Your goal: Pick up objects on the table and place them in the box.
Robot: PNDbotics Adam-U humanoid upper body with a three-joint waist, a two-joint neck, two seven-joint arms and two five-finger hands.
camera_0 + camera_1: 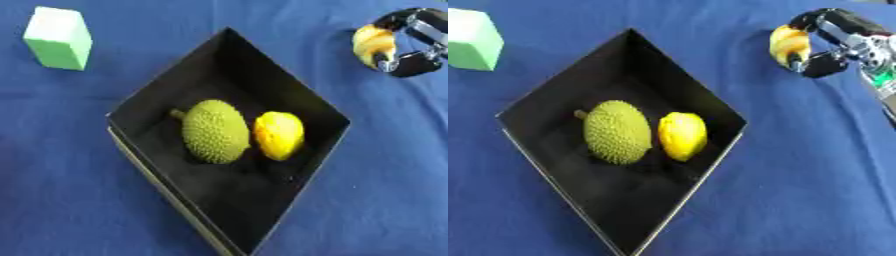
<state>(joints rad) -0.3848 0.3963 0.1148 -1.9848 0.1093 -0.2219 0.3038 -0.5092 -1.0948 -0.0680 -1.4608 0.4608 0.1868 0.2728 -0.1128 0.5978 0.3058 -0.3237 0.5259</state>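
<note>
A black box (262, 75) sits cornerwise on the blue tablecloth (385, 200), and everything else is placed from it. Inside the box lie a bumpy green fruit (215, 131) and, just to its right and touching or nearly touching it, a smooth yellow fruit (279, 135). Up and to the right of the box, well clear of its rim, the right hand (833, 42) has its fingers and thumb curled round a rounded yellow object (788, 45). Up and to the left of the box, apart from it, a pale green block (59, 38) stands on the cloth
</note>
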